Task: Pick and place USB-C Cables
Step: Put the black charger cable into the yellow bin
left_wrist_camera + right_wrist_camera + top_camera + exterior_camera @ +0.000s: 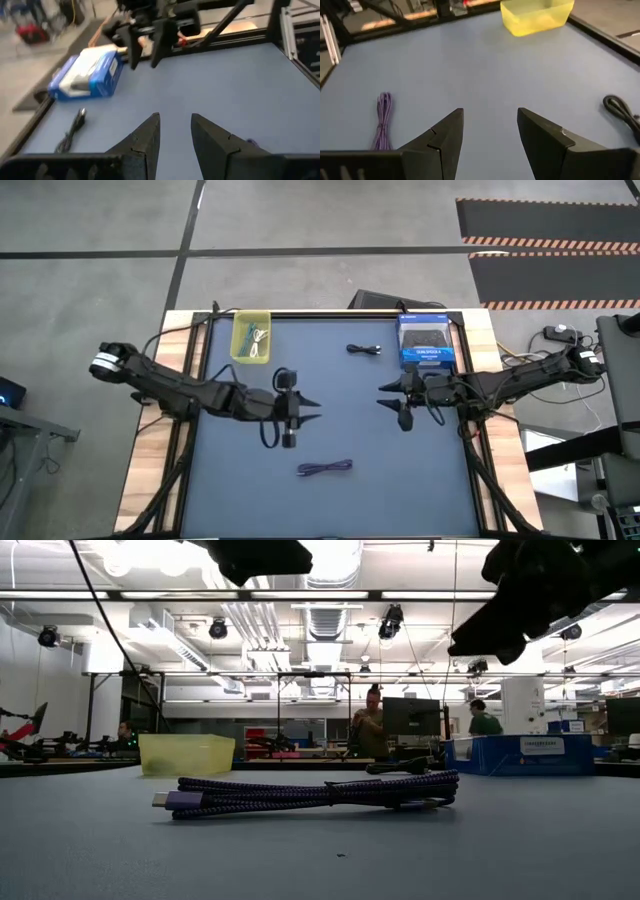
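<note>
A purple bundled cable [325, 468] lies flat on the blue mat near the table's near edge, also seen in the low view [310, 793] and the right wrist view [383, 120]. A black bundled cable [364, 349] lies toward the far edge, in the wrist views too [71, 131] [621, 110]. Inside the yellow bin [251, 336] at the far left lie a green and a white cable. My left gripper [310, 410] [175, 127] hovers open over mid-table, empty. My right gripper [385, 395] [490, 122] hovers open facing it, empty.
A blue box [427, 343] [89, 75] sits at the far right of the mat. The black table frame [330, 314] edges the mat. Bare mat lies between the two grippers. In the low view people work at benches in the room behind.
</note>
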Motion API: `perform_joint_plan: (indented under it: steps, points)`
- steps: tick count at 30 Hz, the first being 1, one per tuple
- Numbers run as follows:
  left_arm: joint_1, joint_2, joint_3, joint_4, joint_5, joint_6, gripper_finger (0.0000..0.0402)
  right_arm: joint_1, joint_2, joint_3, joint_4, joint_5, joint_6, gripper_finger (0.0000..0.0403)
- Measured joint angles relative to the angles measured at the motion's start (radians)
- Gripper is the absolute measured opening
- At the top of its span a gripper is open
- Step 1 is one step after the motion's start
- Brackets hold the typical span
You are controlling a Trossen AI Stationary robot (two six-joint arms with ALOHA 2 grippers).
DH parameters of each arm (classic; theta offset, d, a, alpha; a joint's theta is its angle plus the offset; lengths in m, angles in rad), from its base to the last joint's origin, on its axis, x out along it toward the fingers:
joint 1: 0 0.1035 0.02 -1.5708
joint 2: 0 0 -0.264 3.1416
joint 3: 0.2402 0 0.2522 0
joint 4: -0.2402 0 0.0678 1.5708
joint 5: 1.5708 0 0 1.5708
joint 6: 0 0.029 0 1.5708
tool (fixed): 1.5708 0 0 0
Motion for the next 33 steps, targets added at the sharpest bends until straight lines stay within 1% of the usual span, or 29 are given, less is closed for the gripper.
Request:
perform_joint_plan:
  steps: [5, 11, 14, 18, 23, 28, 33]
  points:
    - [0.007, -0.022, -0.054, 0.097, 0.001, 0.085, 0.0094, 0.0, 0.036, 0.011, 0.052, 0.015, -0.001, 0.0178]
    - [0.027, -0.057, -0.093, 0.145, 0.001, 0.112, 0.0094, 0.0, 0.125, 0.079, 0.043, 0.023, -0.008, 0.0178]
    - [0.028, -0.071, -0.132, 0.2, 0.0, 0.114, 0.0094, -0.002, 0.171, 0.129, 0.001, 0.023, -0.016, 0.0178]
    - [0.028, -0.092, -0.17, 0.197, 0.0, 0.137, 0.0094, -0.027, 0.232, 0.22, -0.13, 0.023, -0.03, 0.0178]
    - [0.031, -0.154, -0.198, 0.223, -0.026, 0.131, 0.0094, -0.101, 0.308, 0.356, -0.313, 0.022, -0.044, 0.0178]
    - [0.031, -0.189, -0.207, 0.226, -0.031, 0.105, 0.0094, -0.189, 0.403, 0.48, -0.447, 0.014, -0.102, 0.0178]
    - [0.03, -0.203, -0.218, 0.213, -0.031, 0.104, 0.0094, -0.28, 0.51, 0.597, -0.578, 0.012, -0.199, 0.0178]
